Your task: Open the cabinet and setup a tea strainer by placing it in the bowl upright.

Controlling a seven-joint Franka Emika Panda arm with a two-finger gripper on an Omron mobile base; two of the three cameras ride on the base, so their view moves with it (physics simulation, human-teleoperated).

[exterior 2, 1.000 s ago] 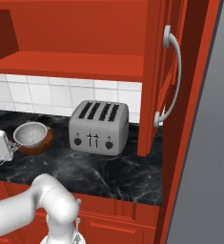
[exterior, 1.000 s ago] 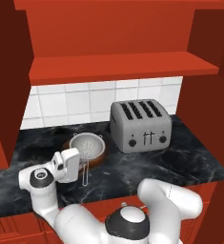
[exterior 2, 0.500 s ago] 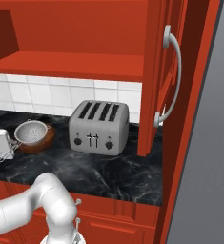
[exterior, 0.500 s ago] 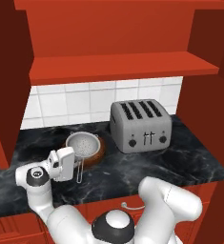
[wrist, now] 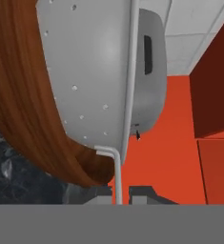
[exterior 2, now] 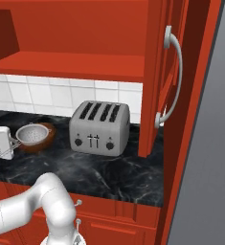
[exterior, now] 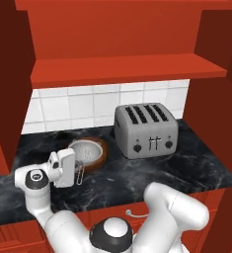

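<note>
The cabinet (exterior: pixel 127 69) stands open, its right door (exterior 2: pixel 157 72) swung out with the curved silver handle (exterior 2: pixel 175 76) showing. On the black counter, the brown wooden bowl (exterior: pixel 100 157) (exterior 2: pixel 46 139) holds the grey tea strainer (exterior: pixel 85 149) (exterior 2: pixel 31 133), basket upright. The strainer's wire handle (exterior: pixel 80 173) sticks out over the bowl's near rim. My gripper (exterior: pixel 73 170) (exterior 2: pixel 7 146) is at that handle. In the hand view the strainer (wrist: pixel 89 71) and bowl (wrist: pixel 18 95) loom close, and the thin handle (wrist: pixel 116 176) runs between my close-set fingertips (wrist: pixel 99 194); the gripper (wrist: pixel 119 194) is shut on it.
A silver four-slot toaster (exterior: pixel 146 129) (exterior 2: pixel 99 127) stands just right of the bowl. White tiles (exterior: pixel 88 106) back the counter. The open left door (exterior: pixel 9 84) flanks my arm. Low red cabinets (exterior 2: pixel 123 210) run under the counter edge.
My hand has lifted a little, with the strainer's handle following it. The strainer's basket stays in the bowl.
</note>
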